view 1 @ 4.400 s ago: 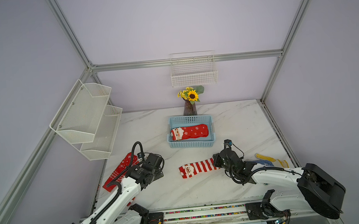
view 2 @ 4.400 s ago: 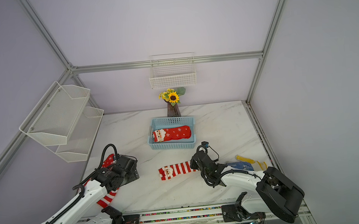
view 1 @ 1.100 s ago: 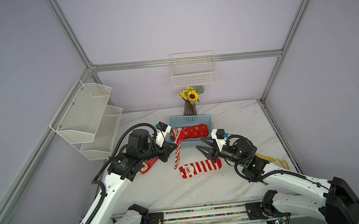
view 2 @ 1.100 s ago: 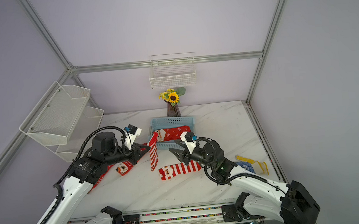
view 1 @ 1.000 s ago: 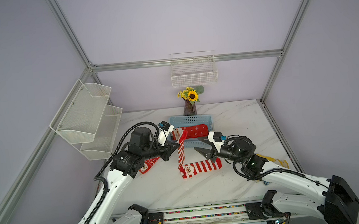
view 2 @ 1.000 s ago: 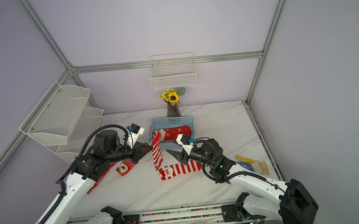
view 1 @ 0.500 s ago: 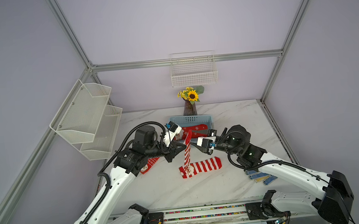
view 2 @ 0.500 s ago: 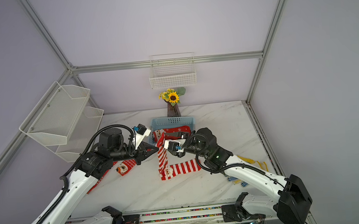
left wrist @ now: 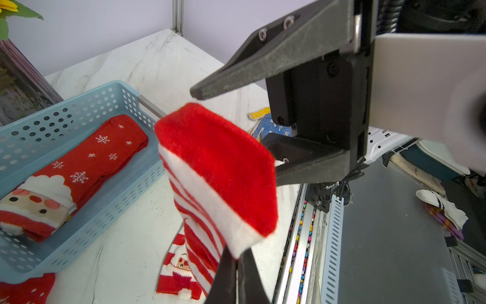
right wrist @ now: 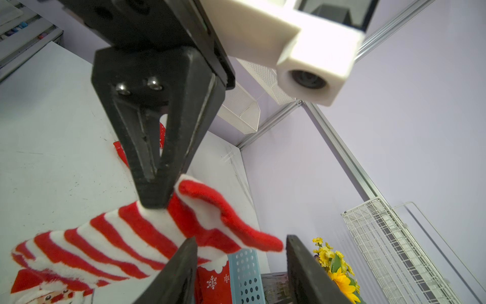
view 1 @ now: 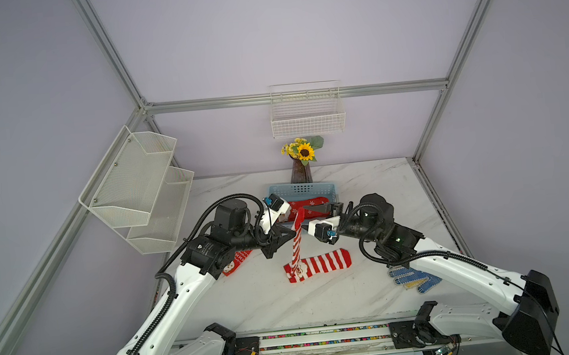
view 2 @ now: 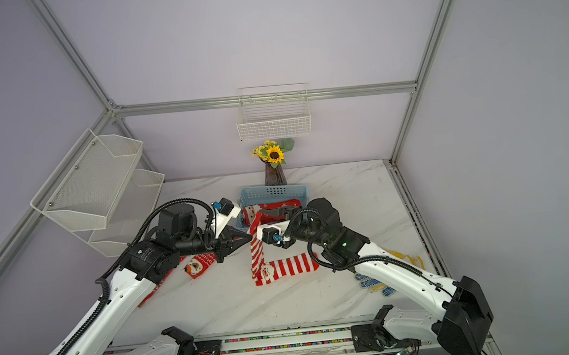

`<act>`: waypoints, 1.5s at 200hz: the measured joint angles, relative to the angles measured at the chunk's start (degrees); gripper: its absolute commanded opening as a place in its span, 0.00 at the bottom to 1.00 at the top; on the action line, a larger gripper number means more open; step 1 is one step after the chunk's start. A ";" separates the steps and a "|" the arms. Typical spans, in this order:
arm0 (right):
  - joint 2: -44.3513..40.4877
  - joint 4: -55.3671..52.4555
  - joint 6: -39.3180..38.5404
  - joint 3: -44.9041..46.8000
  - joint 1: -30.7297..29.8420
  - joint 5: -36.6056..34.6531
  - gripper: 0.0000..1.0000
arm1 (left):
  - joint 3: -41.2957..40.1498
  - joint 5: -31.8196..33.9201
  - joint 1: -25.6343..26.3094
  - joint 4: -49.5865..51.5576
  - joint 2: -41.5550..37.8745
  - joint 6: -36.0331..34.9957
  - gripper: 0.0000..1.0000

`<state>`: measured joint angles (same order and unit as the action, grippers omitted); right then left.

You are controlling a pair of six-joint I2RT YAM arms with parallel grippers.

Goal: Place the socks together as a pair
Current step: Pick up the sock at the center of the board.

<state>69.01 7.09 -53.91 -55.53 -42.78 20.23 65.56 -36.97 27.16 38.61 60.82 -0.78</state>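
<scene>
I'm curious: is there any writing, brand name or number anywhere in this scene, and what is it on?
No text here can be read.
On the left arm's black joint: a small white marking, too small to read.
On the hanging striped sock: stripes only, no lettering.
On the snowflake sock in the blue basket: a Santa face and snowflakes, no lettering.

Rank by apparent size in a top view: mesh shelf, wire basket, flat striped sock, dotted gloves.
Mesh shelf
Wire basket
Flat striped sock
Dotted gloves, partly hidden by the right arm, so last place is unsure
</scene>
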 measured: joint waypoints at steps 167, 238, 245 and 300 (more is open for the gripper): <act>3.58 -9.29 -6.10 -6.93 -0.42 0.70 0.44 | 0.35 4.20 1.16 5.05 0.70 -2.91 0.00; 5.73 -13.84 -5.77 -8.37 -3.48 1.20 0.28 | 0.33 4.35 1.18 6.12 0.57 -3.54 0.00; 5.73 -14.29 -5.73 -8.37 -3.67 1.16 0.20 | 0.33 4.48 1.18 6.12 0.46 -3.58 0.00; 5.92 -15.76 -3.34 -8.59 -4.31 -0.85 0.00 | 0.24 9.22 1.18 5.57 -1.46 -4.09 0.12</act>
<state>74.94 -8.67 -57.25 -64.12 -47.09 19.38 65.80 -27.75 28.34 44.18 59.35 -4.86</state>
